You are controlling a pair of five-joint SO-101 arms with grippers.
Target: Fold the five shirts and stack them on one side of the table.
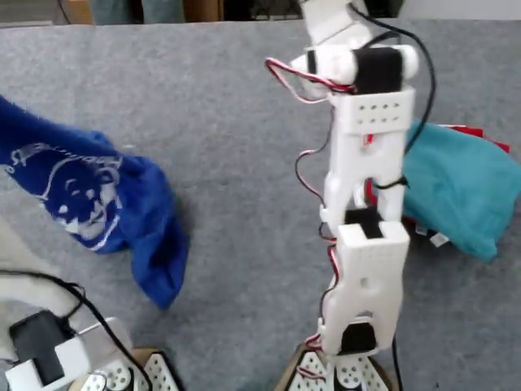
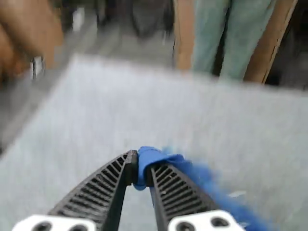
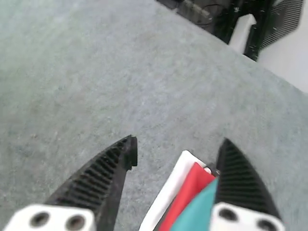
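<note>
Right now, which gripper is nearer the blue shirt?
Left. The left gripper is shut on a fold of the blue shirt; the right gripper hangs open at the folded stack, away from that shirt.

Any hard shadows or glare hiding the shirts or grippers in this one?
High view: even light, no glare, just a soft shadow on the table beside the blue shirt. Left wrist view: no glare on the left gripper, shut on the blue shirt. Right wrist view: the open right gripper throws no hard shadow over the stack.
</note>
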